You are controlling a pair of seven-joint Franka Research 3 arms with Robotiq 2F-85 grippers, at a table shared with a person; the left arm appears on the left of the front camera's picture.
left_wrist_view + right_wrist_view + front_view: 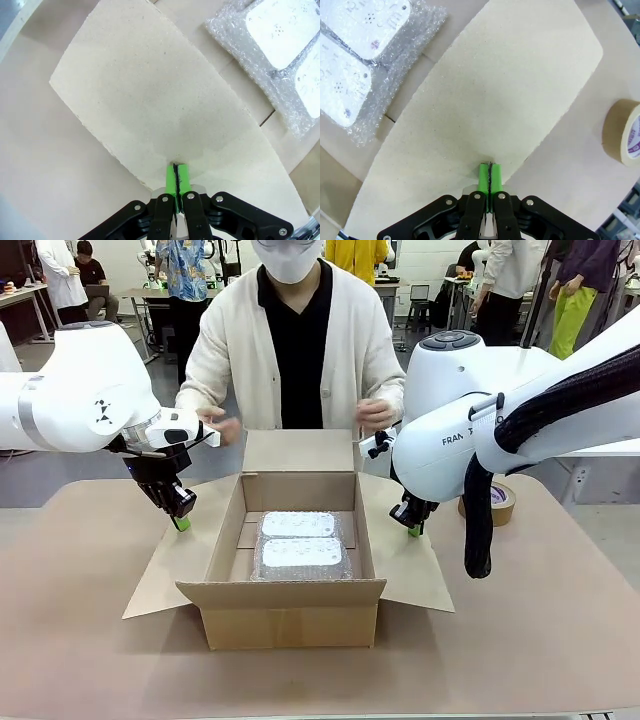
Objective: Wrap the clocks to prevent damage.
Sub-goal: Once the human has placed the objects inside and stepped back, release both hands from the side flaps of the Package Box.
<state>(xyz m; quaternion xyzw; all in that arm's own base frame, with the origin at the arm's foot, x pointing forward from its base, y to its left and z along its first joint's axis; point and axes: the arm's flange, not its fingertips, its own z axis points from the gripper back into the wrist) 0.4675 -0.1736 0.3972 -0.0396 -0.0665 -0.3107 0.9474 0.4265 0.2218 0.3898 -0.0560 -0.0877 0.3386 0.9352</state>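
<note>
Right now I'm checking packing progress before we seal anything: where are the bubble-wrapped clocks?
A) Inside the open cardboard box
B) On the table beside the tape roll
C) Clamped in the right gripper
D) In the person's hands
A: the two bubble-wrapped clocks lie next to each other on the floor of the open cardboard box, whose flaps are spread outward.

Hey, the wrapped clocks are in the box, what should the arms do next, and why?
Probably lift the shut left gripper and right gripper clear of the side flaps: both bubble-wrapped clocks already lie in the box, its flaps spread open.
</note>
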